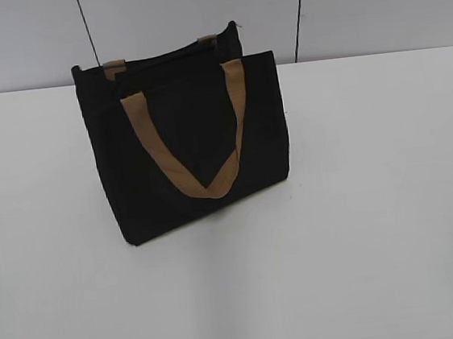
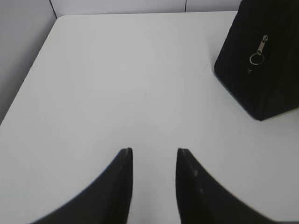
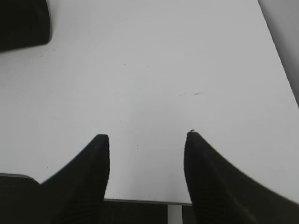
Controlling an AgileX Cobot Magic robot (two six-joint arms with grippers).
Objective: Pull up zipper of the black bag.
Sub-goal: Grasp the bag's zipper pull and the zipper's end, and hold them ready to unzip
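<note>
Zipper on black bag side | bag cropped in wrist views

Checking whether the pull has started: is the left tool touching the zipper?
Apart. The left wrist view shows bare table between the left tool and the zipper.

Probably a lab: bare white table, grey panelled wall.

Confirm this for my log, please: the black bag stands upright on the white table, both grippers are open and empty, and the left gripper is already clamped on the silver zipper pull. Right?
Not quite. The left gripper is not on the zipper; its jaws stand open over bare table, apart from the black bag, as the left wrist view shows. The rest holds: the bag stands upright and the right gripper is open and empty.
</note>
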